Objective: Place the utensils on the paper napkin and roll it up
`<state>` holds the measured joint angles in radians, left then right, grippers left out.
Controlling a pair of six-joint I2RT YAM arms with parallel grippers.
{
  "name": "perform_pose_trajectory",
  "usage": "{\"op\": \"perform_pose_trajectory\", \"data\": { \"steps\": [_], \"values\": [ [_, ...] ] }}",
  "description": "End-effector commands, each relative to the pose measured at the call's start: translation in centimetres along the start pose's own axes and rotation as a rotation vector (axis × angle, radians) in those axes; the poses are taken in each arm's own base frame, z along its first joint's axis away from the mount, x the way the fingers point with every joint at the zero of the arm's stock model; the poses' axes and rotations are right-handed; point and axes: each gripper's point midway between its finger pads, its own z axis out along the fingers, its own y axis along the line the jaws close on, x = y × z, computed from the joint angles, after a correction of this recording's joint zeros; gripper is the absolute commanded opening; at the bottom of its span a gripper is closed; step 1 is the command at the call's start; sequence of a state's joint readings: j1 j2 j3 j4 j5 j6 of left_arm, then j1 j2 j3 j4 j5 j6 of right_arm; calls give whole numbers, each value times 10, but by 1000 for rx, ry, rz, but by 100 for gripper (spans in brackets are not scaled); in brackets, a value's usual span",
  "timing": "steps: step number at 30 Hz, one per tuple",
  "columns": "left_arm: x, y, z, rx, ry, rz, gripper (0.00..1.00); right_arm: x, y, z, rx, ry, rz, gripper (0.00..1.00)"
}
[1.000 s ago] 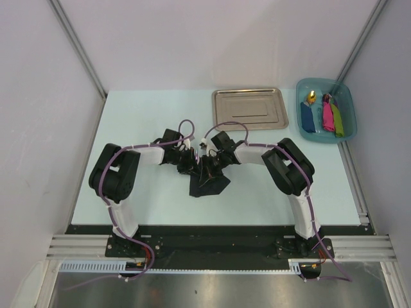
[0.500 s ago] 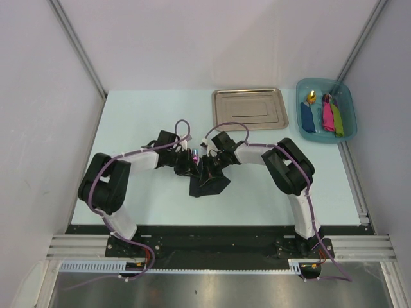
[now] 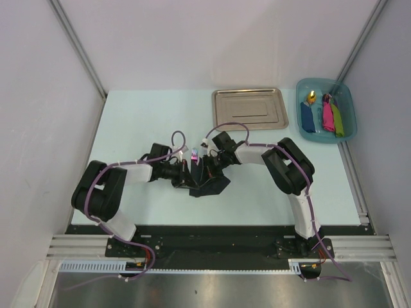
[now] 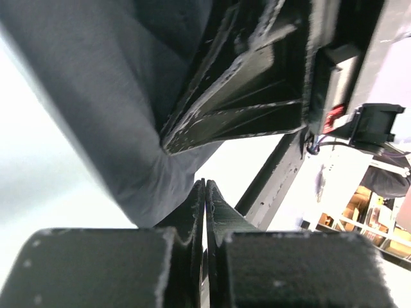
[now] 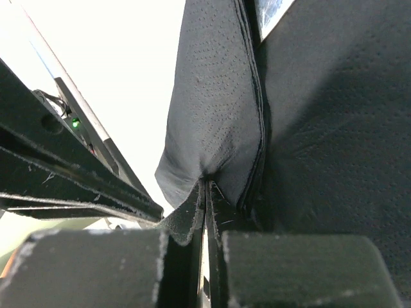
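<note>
Action sits mid-desk, a little toward the near edge, where both arms have their claws at the paper napkin [image 3: 212, 184]. It lies bunched and folded into a dark, lumpy wedge, not flat.

Left gripper [image 3: 185, 173] comes in low from the left edge. Its wrist view shows the jaws clamped flat together with the bare tips in front of the napkin's grey edge, nothing nipped between them.

Right gripper [image 3: 207, 168] reaches in from the far right. Its fingertips [image 5: 192, 215] are squeezed tight on a crease of the dimpled black paper, clearly pinched.

Between the two wrists, at the napkin's far end, a small purplish glint [image 3: 194, 154] pokes out. It looks like a utensil end, but it is too small to be sure.

Steel tray [image 3: 250, 108] rests at the far edge, well apart. Teal bin [image 3: 323, 139] holds bright items in the far right corner.
</note>
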<state>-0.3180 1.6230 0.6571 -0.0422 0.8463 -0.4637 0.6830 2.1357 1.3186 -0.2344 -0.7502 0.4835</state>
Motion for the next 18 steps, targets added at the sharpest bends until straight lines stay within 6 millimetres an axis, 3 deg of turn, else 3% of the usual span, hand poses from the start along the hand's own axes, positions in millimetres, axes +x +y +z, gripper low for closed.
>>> {"op": "perform_pose_trajectory", "data": {
  "steps": [1, 5, 13, 18],
  "values": [
    [-10, -16, 2, 105, -30, 55, 0, 13, -34, 10, 94, 24, 51, 0],
    [-6, -12, 8, 140, -9, 30, 0, 12, -33, 10, 90, 24, 49, 0],
    [4, 20, 16, 125, 7, -74, 0, 11, -33, 7, 98, 18, 35, 0],
    [6, 30, 16, 122, 5, -105, 0, 11, -33, 9, 97, 19, 32, 0]
  ]
}}
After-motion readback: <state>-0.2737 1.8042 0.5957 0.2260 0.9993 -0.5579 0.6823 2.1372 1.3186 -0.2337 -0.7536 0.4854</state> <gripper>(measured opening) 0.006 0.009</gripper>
